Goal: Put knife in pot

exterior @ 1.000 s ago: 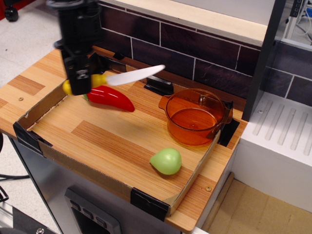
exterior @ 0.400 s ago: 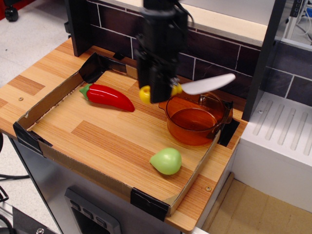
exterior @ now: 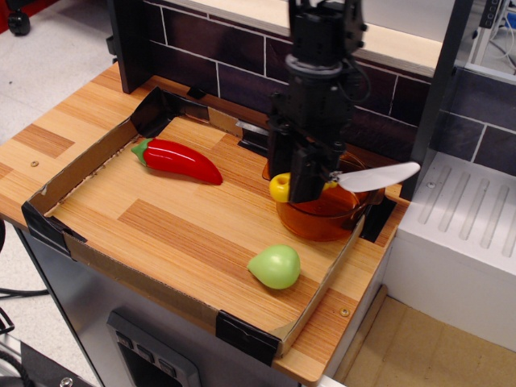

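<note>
My black gripper [exterior: 304, 184] is shut on the knife's yellow handle [exterior: 280, 187]. The knife lies level, and its white blade [exterior: 377, 176] sticks out to the right past the pot's right rim. I hold it just above the orange translucent pot [exterior: 322, 216], which stands at the right end of the board. My arm hides the pot's back rim and its left handle.
A red pepper [exterior: 179, 160] lies at the back left of the wooden board. A green fruit [exterior: 275, 267] lies in front of the pot. A low cardboard rim [exterior: 48, 192] edges the board. A dark tiled wall stands behind, and a white rack [exterior: 463, 226] stands at the right.
My gripper has carried the knife from above the red pepper at the left across to the right, and lower, to just above the pot. The pepper, fruit and pot have not moved.
</note>
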Robot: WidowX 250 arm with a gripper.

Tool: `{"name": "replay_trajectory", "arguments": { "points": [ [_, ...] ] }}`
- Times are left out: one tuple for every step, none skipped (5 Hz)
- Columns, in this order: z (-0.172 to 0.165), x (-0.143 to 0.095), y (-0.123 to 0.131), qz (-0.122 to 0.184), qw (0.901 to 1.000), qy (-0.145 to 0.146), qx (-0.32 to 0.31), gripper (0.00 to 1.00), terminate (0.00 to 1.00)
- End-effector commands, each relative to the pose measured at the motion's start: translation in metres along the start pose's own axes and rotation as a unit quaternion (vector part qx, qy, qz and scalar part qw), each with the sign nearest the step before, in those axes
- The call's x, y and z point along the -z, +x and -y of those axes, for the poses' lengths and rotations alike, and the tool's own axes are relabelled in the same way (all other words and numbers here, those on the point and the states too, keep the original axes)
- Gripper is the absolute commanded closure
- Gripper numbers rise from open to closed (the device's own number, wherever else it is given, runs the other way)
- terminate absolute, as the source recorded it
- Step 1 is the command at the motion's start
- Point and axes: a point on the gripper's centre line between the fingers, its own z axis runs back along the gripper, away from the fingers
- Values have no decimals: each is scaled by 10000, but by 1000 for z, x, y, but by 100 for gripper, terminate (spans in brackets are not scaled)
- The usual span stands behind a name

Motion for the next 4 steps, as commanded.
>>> {"name": "replay_trajectory", "arguments": {
  "points": [
    [-10, -13, 9, 261, 9996, 108, -58, 100, 0],
    [-13, -17, 3, 207, 9997, 102, -49, 0, 0],
    [-11, -36, -3, 412, 9991, 8, -66, 0, 0],
    [-9, -63, -15, 835, 9964, -127, 54, 0, 0]
  ]
}}
